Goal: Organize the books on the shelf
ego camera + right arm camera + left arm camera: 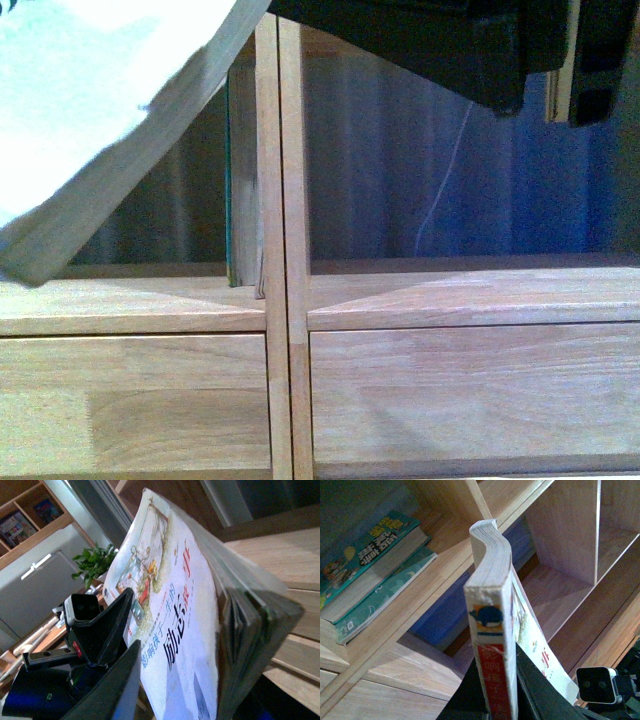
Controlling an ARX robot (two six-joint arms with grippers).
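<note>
A thin pale book (492,630) with a red-and-white spine is pinched at its lower end in my left gripper (495,682), which is shut on it. My right gripper (180,685) is shut on the same book (170,605), whose pale cover with black and red characters faces its camera. In the front view this book (120,150) tilts across the upper left, in front of the light-wood shelf (280,300). A green-edged book (240,180) stands in the left compartment against the divider. Two teal books (370,565) stand together in a compartment.
Plain drawer fronts (470,390) run below the open compartments. A dark arm housing (480,50) hangs at the upper right. A bluish backing (450,170) shows behind the right compartment. A potted plant (95,565) and a grey-white cabinet (25,515) stand behind.
</note>
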